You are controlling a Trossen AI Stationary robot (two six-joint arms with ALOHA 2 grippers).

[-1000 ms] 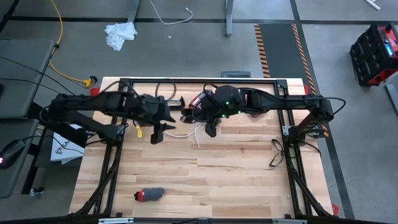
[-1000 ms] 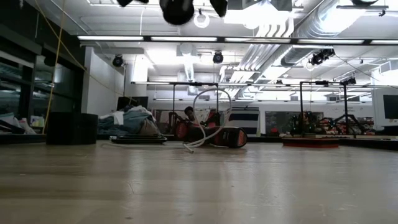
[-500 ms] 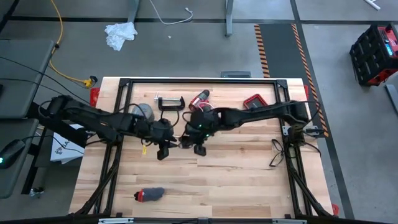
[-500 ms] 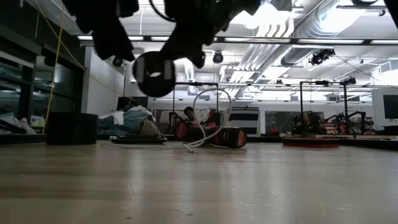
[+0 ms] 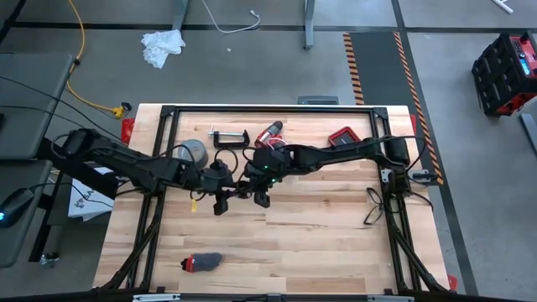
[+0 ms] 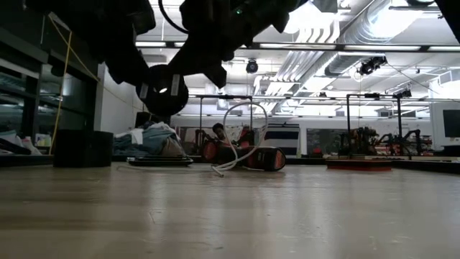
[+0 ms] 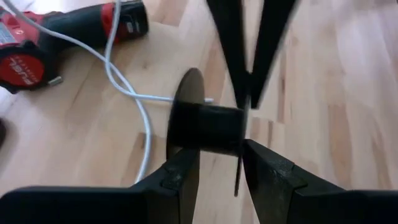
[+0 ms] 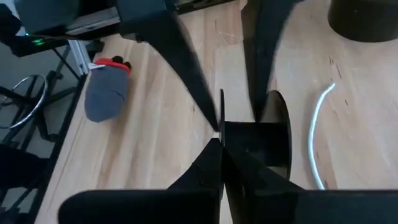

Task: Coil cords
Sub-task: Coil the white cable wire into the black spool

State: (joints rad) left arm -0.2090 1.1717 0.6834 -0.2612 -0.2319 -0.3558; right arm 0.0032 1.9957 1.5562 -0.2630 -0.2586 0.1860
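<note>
Both grippers meet over the middle of the table [image 5: 336,243], left gripper [image 5: 220,201] and right gripper [image 5: 262,195] close together, and between them hangs a black spool [image 7: 208,127], held clear above the wood. Left fingers [image 7: 186,177] sit open either side of a thin flange, not yet pinching it; right gripper's fingers [image 8: 205,171] press together on one thin flange. White cable [image 7: 127,84], that's our cord, lies loose on the boards below, curling past the red drill [image 7: 43,40]. Its end [image 8: 323,99] rests flat on the table, not on the spool.

My read: this is the handover, spool being settled before any winding. Next move calls for one gripper to own the spool while the other drops for the cable end; whether the cable is attached to the spool, I can't tell.
</note>
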